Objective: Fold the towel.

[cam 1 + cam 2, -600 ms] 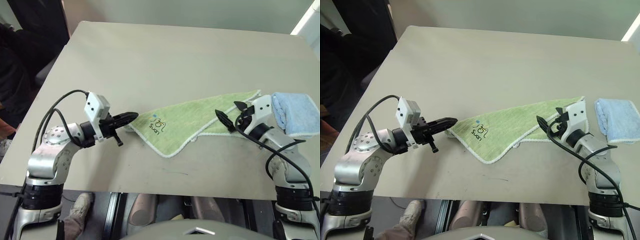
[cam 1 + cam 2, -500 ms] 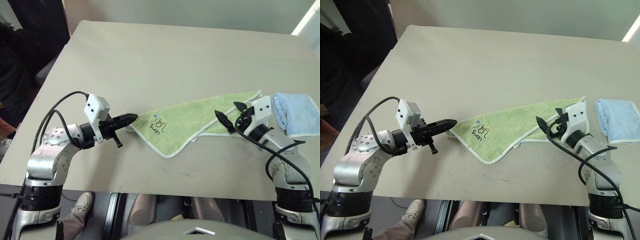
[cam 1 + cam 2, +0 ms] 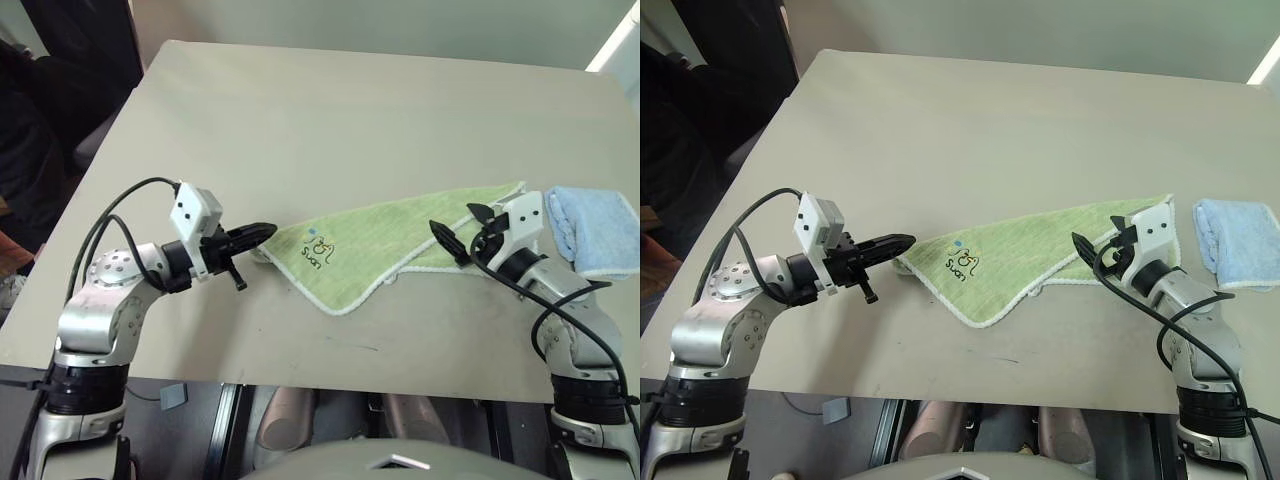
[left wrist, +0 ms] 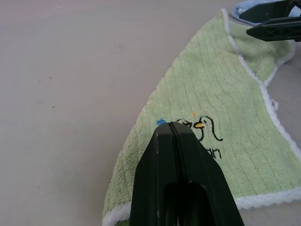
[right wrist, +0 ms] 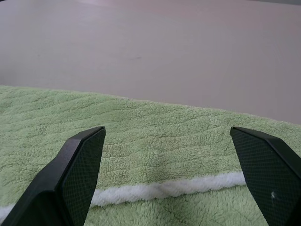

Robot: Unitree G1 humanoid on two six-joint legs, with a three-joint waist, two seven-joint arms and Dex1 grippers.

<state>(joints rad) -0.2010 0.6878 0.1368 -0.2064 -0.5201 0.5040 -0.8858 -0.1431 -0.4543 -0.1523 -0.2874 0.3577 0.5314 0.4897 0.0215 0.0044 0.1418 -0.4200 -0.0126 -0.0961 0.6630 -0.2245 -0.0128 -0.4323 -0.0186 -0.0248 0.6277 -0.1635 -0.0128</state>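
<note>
Green terry cloth, the towel (image 3: 400, 245), lies half folded into a triangle on the beige worktop (image 3: 350, 110), its right end beside a folded light blue towel (image 3: 595, 230). From the head views, almost nothing has changed during the last half second: both arms keep their places, so I judge the fold is paused. The left pincer (image 3: 262, 233) is pressed together at the towel's left corner; whether it pinches cloth I cannot tell.

In the left wrist view, the dark logo (image 4: 203, 134) reads partly "Swan".

In the right wrist view, the right pincer (image 5: 176, 181) stands wide apart over the towel's whitish edging (image 5: 164, 189), gripping nothing.

Lab-like room: bare beige table (image 3: 330, 110)
</note>
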